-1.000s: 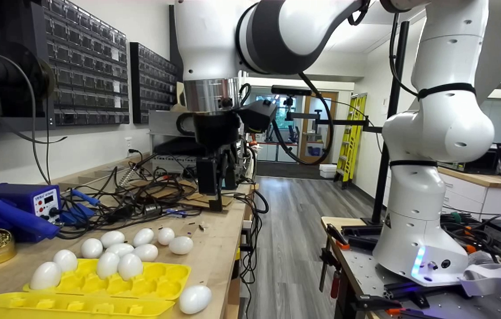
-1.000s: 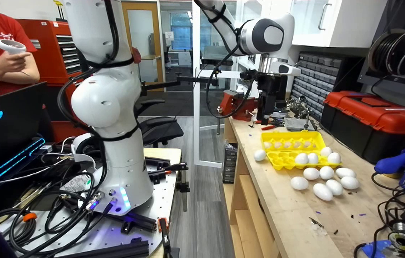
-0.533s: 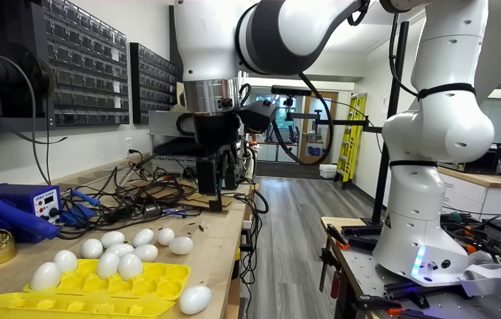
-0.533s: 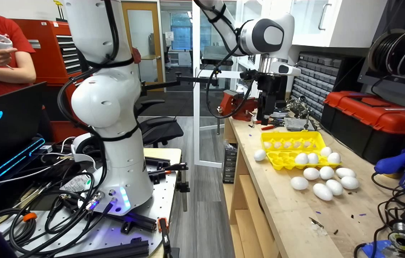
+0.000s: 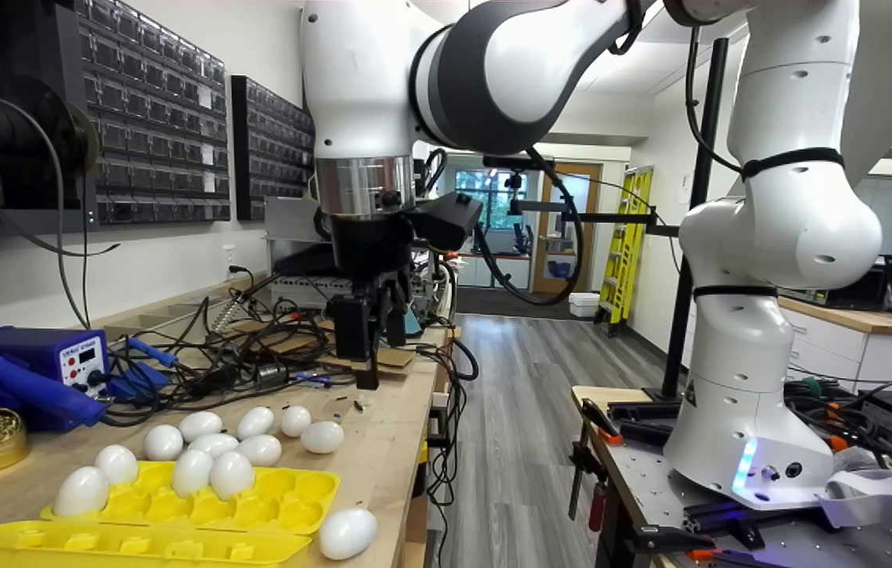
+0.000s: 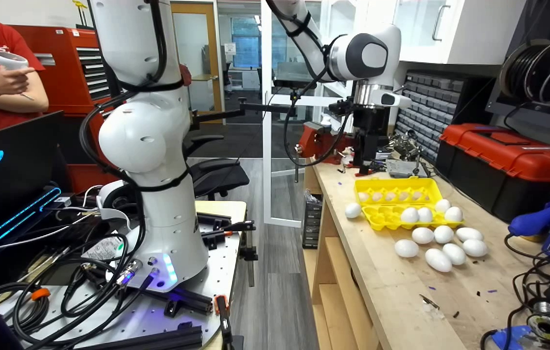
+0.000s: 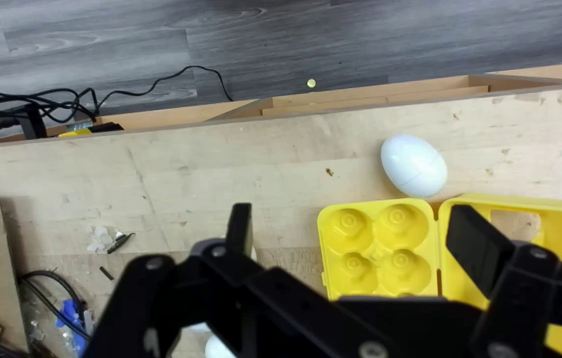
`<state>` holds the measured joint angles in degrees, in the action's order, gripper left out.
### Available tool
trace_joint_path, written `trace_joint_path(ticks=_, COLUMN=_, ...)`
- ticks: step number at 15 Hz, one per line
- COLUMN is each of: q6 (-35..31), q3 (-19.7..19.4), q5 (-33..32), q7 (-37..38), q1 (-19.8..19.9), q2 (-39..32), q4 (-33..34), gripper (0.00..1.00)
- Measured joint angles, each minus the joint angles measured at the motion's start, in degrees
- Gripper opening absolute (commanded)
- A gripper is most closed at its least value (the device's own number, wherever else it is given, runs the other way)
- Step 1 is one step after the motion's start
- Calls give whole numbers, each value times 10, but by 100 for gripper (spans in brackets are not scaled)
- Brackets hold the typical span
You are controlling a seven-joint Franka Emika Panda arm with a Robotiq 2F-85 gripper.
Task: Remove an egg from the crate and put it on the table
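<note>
Egg [image 5: 232,475] sits cupped in crate [image 5: 280,505], prob. so it won't roll, & empty pincer [image 7: 355,233] hangs over desk [image 5: 375,450] spread apart, prob. to fit it.

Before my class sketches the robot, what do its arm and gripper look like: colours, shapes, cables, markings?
The arm is white and rounded, with dark joint bands, black straps and a silver collar above the black gripper, whose two fingers are blocky. A black cable hangs in a loop. Low on the arm sit a bluish light strip and a dark triangular mark.
</note>
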<state>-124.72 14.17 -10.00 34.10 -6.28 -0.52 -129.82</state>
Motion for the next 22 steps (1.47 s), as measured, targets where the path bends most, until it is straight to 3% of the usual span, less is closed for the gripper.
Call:
trace_joint_path(ticks=10, q6=-66, q3=-37, q5=-12, q7=10, q1=-18, q2=-79, q4=54, gripper=100)
trace_joint_path(ticks=22, q6=-123, q3=-85, q5=-48, q7=12, q1=-67, q2=-192, q4=130, gripper=100)
